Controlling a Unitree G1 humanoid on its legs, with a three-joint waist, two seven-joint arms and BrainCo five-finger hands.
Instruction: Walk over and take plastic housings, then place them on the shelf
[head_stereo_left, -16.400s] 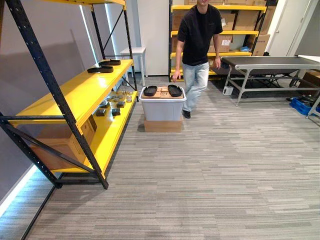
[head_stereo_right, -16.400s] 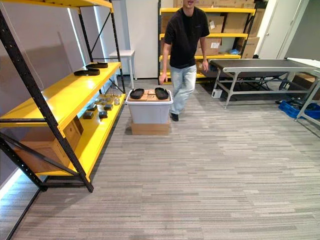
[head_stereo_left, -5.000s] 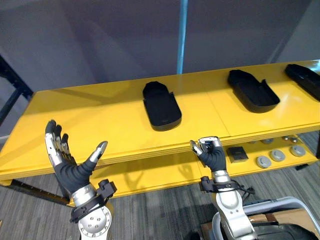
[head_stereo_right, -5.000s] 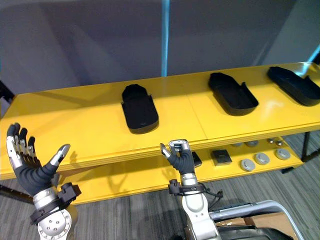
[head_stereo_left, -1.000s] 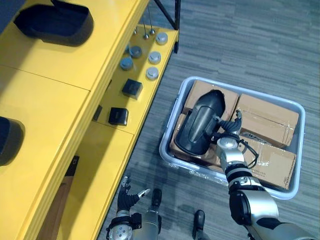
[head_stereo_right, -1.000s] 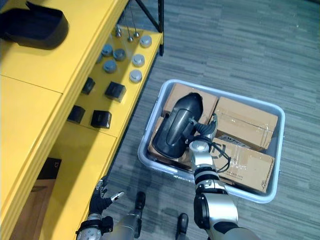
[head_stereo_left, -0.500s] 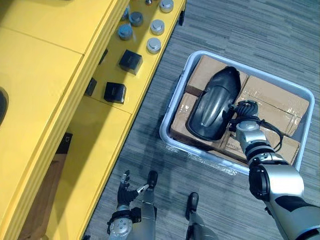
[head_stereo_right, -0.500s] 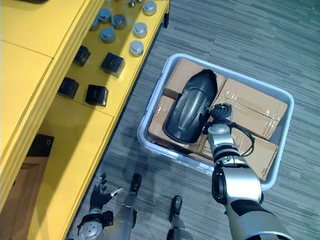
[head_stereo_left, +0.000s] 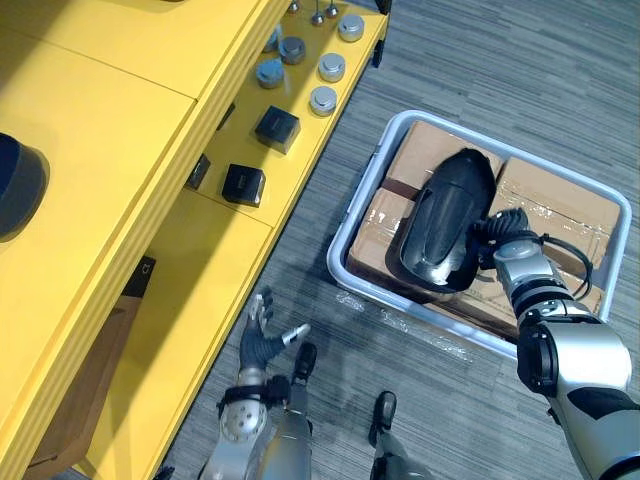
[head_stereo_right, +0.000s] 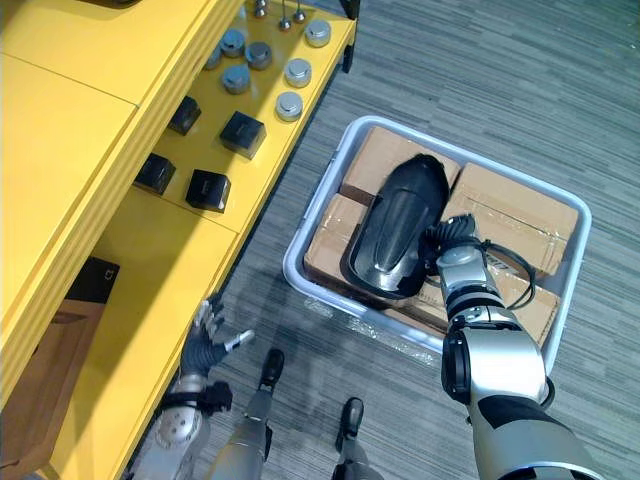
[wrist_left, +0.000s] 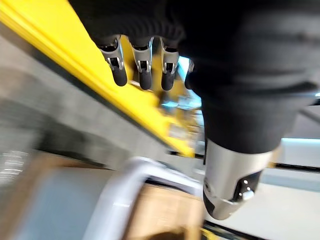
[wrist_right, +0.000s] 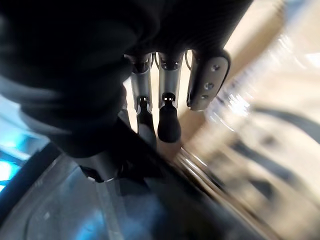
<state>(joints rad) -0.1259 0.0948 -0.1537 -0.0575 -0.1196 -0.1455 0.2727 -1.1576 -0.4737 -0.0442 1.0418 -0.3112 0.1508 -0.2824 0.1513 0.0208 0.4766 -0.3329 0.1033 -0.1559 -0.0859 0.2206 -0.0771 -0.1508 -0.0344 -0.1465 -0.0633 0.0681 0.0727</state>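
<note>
Pinches the black plastic housing by its edge with the right hand, fingers curled, over cardboard boxes in the grey bin. Holds the left hand spread, low beside the yellow shelf.

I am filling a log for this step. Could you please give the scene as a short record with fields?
housing: black, lying across the cardboard boxes in the grey bin
right hand: at the housing's edge, grip unclear
left hand: open, low beside the yellow shelf
lower board: black blocks, round grey caps
step: housing not yet on shelf
</note>
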